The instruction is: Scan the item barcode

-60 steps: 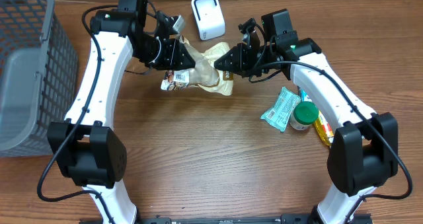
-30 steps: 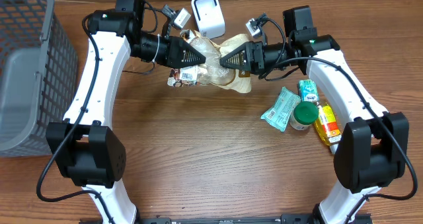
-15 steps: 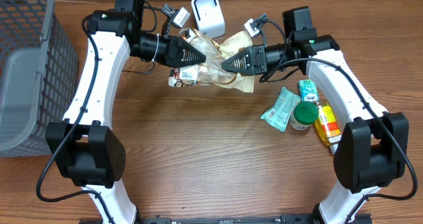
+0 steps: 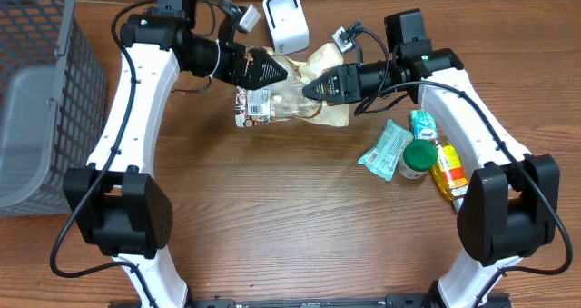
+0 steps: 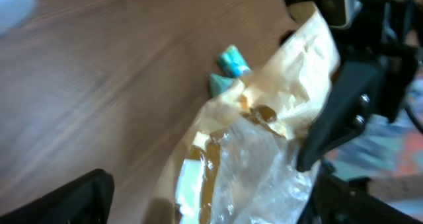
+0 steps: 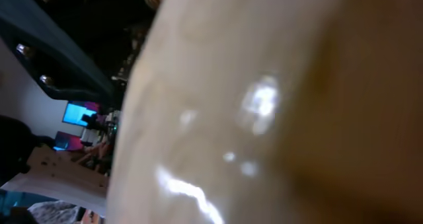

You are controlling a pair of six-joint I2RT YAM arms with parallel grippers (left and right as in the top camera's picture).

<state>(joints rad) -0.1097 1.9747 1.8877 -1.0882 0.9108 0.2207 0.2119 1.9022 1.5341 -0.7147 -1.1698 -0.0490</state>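
The bag (image 4: 289,97) hangs just near of the scanner (image 4: 285,22), at the far middle of the surface (image 4: 272,226), seemingly lifted clear of it; its white barcode label (image 4: 257,104) sits at the bag's left end, facing up. The right end effector (image 4: 315,88) is nearly closed, pinching the bag's crumpled paper right end; its wrist view is filled with blurred wrapper, so the exact bite cannot be told. The left end effector (image 4: 265,70) stands wide open at the bag's far left corner; in its wrist view the fingers (image 5: 69,199) straddle the film without pinching it. The right arm alone looks to carry the bag; the step in hand seems to be presenting the label. To do it well, draw the left arm back so nothing shades the label; then roll the right wrist until the label squarely meets the scanner's window; hold it near and steady, keeping the film taut, since a limp, glossy wrapper may wrinkle or glare over the bars.
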